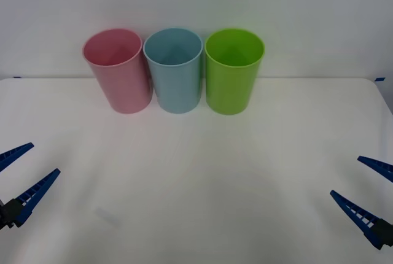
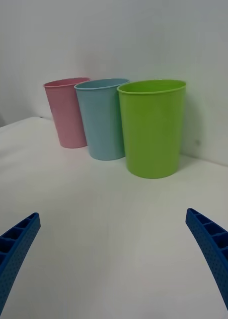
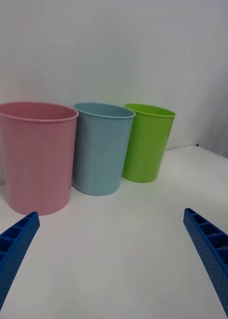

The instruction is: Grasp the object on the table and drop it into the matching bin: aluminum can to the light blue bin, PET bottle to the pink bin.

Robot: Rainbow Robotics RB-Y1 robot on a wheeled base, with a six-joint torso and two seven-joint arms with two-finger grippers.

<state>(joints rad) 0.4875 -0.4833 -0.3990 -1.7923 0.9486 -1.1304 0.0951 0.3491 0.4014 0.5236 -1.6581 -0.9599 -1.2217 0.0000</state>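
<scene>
At the back of the white table (image 1: 196,172) the pink bin (image 1: 120,77) stands on the left with the light blue bin (image 1: 177,77) right beside it. The wrist views also take in the pink bin (image 2: 68,114) (image 3: 37,159) and the light blue bin (image 2: 101,122) (image 3: 100,152). The object, whether aluminum can or PET bottle, is out of view. My left gripper (image 1: 44,158) (image 3: 110,213) hovers open and holding nothing near the table's front left. My right gripper (image 1: 345,175) (image 2: 112,214) is open and holding nothing at the front right.
A lime green bin (image 1: 233,77) (image 2: 153,129) (image 3: 146,144) stands to the right of the light blue one, almost touching it. A plain white wall rises behind the bins. The table's back edge runs just behind them.
</scene>
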